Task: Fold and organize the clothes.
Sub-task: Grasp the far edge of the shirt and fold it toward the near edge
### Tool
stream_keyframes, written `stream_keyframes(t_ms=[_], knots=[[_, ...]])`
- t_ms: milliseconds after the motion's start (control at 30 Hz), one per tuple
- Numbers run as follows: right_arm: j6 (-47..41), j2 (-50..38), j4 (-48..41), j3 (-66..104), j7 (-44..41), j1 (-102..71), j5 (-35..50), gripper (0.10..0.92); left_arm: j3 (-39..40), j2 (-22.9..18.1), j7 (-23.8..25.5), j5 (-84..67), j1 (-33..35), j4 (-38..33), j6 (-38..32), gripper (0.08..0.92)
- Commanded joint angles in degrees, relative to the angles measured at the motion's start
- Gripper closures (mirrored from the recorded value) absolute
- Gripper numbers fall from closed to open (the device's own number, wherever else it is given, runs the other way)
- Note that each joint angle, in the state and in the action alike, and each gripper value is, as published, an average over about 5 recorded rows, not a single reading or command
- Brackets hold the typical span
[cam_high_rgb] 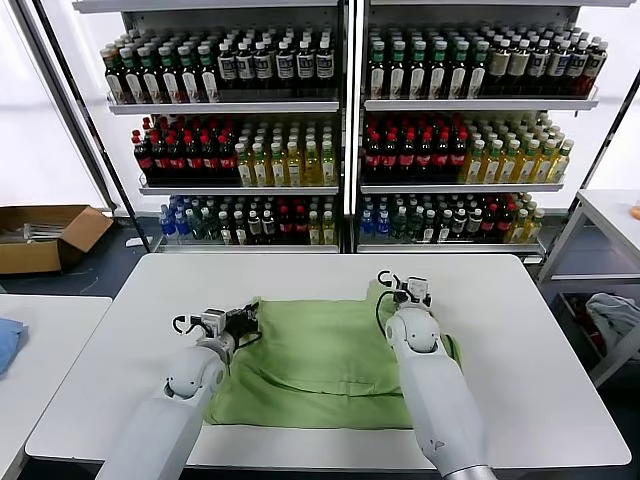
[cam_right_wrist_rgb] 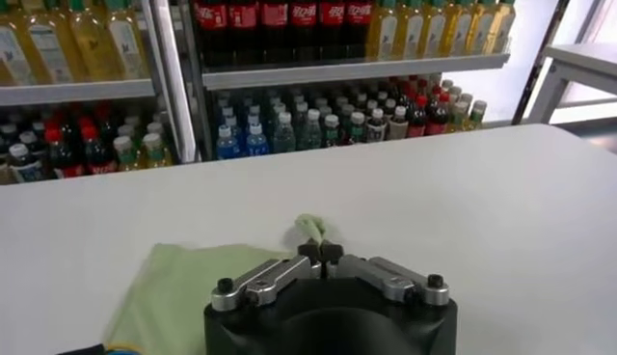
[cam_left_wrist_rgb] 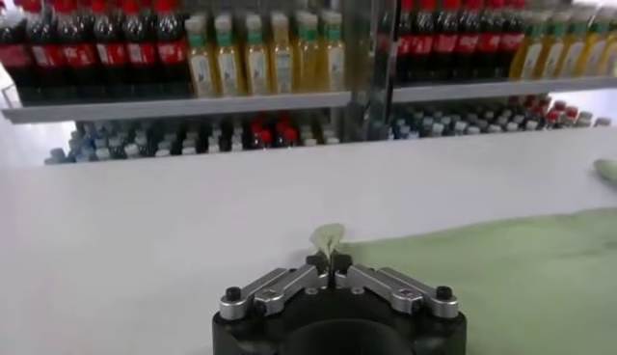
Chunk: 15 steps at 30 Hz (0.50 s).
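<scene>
1. Left hand (cam_high_rgb: 250, 318): fingers pinched fully together on a small fold of the polo shirt (cam_high_rgb: 325, 362) at its far left corner; a nub of green fabric pokes up between the tips in the left wrist view (cam_left_wrist_rgb: 328, 259)
2. Right hand (cam_high_rgb: 392, 285): also closed tight on shirt fabric, at the far right corner; a small green tuft stands up between the tips in the right wrist view (cam_right_wrist_rgb: 318, 249)
3. Both hands sit at the shirt's far edge, left one a bit nearer the robot than the right; both arms reach forward over the cloth, the right forearm covering part of the shirt's right side
4. Polo shirt: light green, spread mostly flat on the white table (cam_high_rgb: 520, 350), roughly centred, near edge close to the table's front edge. A diagonal crease runs across the middle. Far edge is lifted slightly at each pinched corner. Collar, buttons and patch can't be made out from here
5. In the wrist views the shirt (cam_left_wrist_rgb: 521, 280) lies flat on the table to one side of each hand (cam_right_wrist_rgb: 183, 289), with bare table beyond
6. Behind the table: shelving (cam_high_rgb: 345, 105) stocked with rows of bottles, dark, red, yellow and green
7. Left side: cardboard box (cam_high_rgb: 45, 238) on the floor, blue cloth (cam_high_rgb: 8, 340) on a second table at the frame edge
8. Right side: another white table, grey-white cloth heap (cam_high_rgb: 615, 318) lower down beside it
</scene>
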Motion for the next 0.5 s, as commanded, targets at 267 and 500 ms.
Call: stream_keyframes(t_ms=[267,500], knots=[[1.05,-3.57,25.30,-0.43,1.05,-11.72,3.87,0.918,-2.44,2.06,0.39,3.51,9.52,-12.64,-9.07,0.909],[-0.59,-3.57,36.17,0.30,3.61,-26.57,3.24,0.918,-6.15,4.07,0.62,5.00,18.82,-21.03,-5.77,0.909]])
